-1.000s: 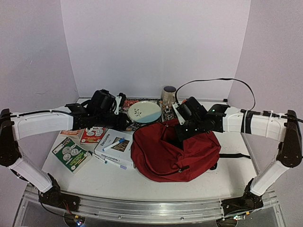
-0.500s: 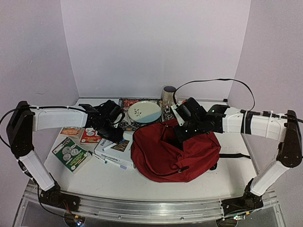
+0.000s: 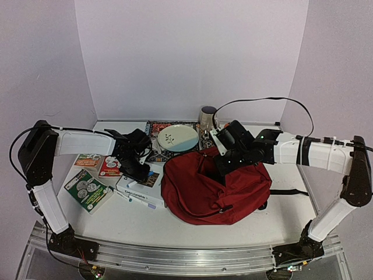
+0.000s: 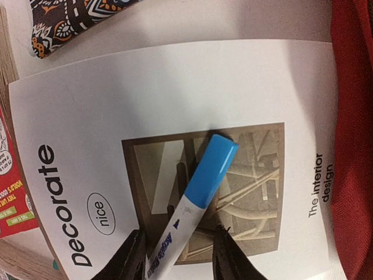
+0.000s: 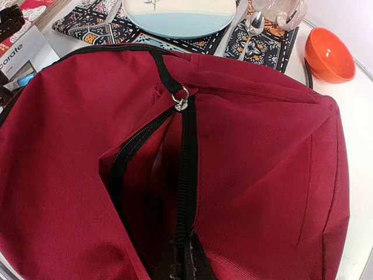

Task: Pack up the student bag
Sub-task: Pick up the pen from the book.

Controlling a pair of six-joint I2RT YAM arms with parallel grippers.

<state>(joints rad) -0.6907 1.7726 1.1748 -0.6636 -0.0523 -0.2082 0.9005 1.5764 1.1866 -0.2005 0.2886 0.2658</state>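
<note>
Two arms divide the work: the right gripper (image 5: 182, 259) is closed tight on the zipper edge (image 5: 187, 175) of the student bag (image 3: 215, 186), which lies on the table (image 3: 145, 224) right of its middle, just beside the white "Decorate" book (image 4: 145, 87). I judge it holds this edge up so that the mouth gapes for things to enter. The left gripper (image 4: 179, 251) hangs low over the book with its jaws partly apart, one on each side of the blue-capped marker (image 4: 201, 181) lying slanted on the cover. Whether they touch the barrel I cannot tell, but probably the marker goes first because it lies loose on top.
</note>
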